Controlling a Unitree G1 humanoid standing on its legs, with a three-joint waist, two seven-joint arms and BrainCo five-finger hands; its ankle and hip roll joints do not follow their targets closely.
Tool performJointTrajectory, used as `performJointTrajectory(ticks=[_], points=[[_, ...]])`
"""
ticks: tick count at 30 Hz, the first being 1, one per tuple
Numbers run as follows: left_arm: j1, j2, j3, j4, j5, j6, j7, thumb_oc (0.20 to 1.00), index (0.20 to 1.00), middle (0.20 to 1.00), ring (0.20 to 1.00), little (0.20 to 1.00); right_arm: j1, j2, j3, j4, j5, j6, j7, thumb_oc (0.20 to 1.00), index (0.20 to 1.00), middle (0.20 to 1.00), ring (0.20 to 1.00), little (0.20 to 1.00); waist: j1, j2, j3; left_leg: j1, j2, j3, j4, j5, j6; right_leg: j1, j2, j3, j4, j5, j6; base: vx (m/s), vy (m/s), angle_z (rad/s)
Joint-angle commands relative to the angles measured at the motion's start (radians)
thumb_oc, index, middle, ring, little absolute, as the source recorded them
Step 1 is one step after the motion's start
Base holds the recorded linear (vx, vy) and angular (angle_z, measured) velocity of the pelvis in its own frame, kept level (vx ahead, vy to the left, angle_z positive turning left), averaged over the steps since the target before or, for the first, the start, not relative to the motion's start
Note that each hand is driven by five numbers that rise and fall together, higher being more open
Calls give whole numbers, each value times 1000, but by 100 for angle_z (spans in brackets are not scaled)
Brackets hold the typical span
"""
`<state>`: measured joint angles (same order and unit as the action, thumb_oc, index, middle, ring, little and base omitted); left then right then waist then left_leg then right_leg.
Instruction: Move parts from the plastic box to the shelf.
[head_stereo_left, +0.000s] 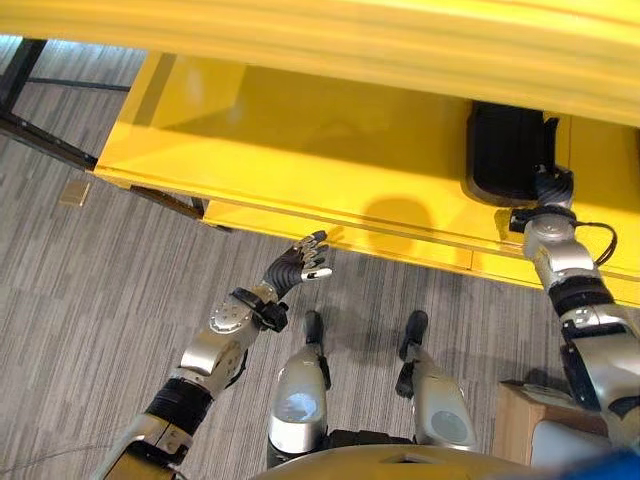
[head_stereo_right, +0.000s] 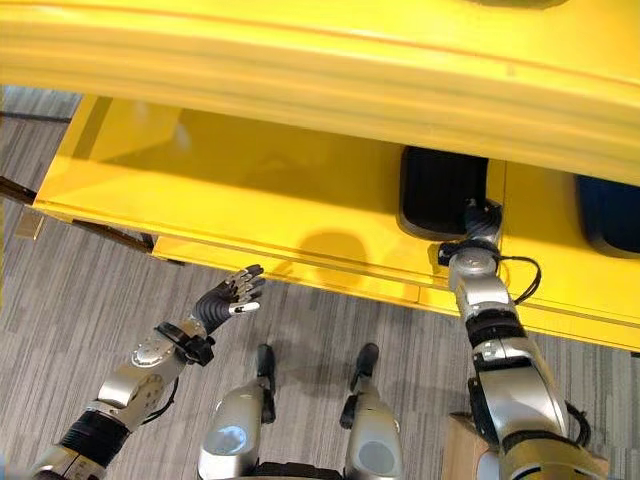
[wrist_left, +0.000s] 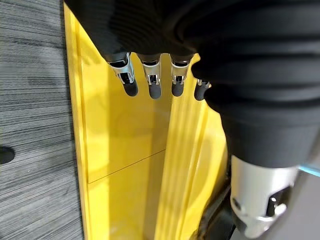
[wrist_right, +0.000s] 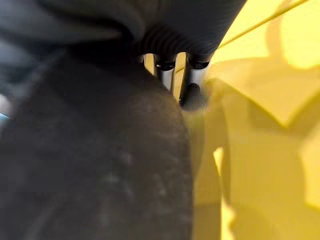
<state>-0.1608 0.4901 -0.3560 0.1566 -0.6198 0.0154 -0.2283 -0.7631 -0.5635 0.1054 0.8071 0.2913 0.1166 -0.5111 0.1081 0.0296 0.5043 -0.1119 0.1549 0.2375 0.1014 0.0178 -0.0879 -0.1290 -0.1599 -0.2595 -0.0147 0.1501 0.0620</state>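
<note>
A black part (head_stereo_left: 505, 150) lies on the yellow shelf (head_stereo_left: 300, 150) at its right end, under the upper shelf board. My right hand (head_stereo_left: 550, 188) reaches in over the shelf's front edge and holds the part's near end. In the right wrist view the part (wrist_right: 100, 165) sits against the palm, with the fingers (wrist_right: 192, 95) reaching round its far side. My left hand (head_stereo_left: 295, 265) hangs open in the air just below the shelf's front lip, with its fingers (wrist_left: 152, 82) straight and holding nothing.
A second dark blue-black item (head_stereo_right: 610, 215) lies further right on the same shelf. A cardboard box (head_stereo_left: 520, 415) stands on the grey carpet at the lower right. A black frame leg (head_stereo_left: 30, 110) and a small tan piece (head_stereo_left: 75, 193) are at the left.
</note>
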Motion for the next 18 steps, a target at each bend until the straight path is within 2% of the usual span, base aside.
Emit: performJointTrajectory(ticks=[1, 18], points=[[35, 22, -32, -67, -32, -56, 19, 1000, 1000, 1000, 1000, 1000, -47, -61, 45, 16, 27, -32, -24, 200, 200, 200, 200, 200, 29, 24, -50, -42, 22, -20, 46, 20, 12, -14, -59, 23, 230, -164, 64, -36, 4, 2], [13, 28, -68, -58, -44, -88, 53, 1000, 1000, 1000, 1000, 1000, -170, -94, 89, 111, 36, -26, -48, 200, 200, 200, 200, 200, 30, 52, -2, -63, 21, -21, 60, 20, 10, -68, -72, 27, 273, -163, 61, -18, -1, 0]])
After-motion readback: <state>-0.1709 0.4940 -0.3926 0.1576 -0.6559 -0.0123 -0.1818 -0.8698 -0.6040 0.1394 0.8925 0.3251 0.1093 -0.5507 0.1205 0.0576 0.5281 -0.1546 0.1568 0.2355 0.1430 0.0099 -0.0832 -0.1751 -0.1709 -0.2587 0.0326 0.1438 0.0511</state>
